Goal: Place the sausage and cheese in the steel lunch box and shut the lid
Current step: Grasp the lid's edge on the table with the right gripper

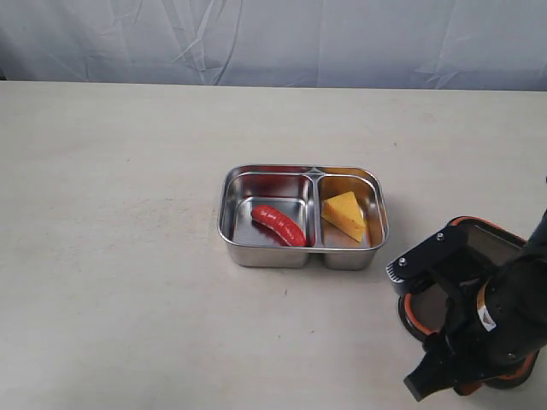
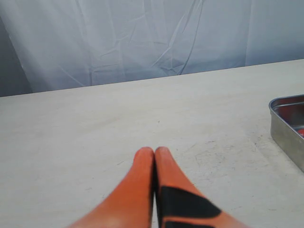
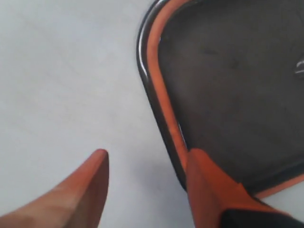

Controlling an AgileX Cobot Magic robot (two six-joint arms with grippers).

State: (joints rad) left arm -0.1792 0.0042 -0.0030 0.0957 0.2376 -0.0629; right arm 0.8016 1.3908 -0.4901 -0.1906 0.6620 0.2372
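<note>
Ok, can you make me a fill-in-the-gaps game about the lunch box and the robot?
1. The red sausage lies in the steel lunch box, in the compartment beside the yellow ____.
2. The lunch box has ____ compartments.
3. The dark lid is not on the box; it lies on the ____.
4. The right gripper has its fingers open, while the left gripper has its fingers ____.
Missing words: cheese, two, table, shut.
</note>
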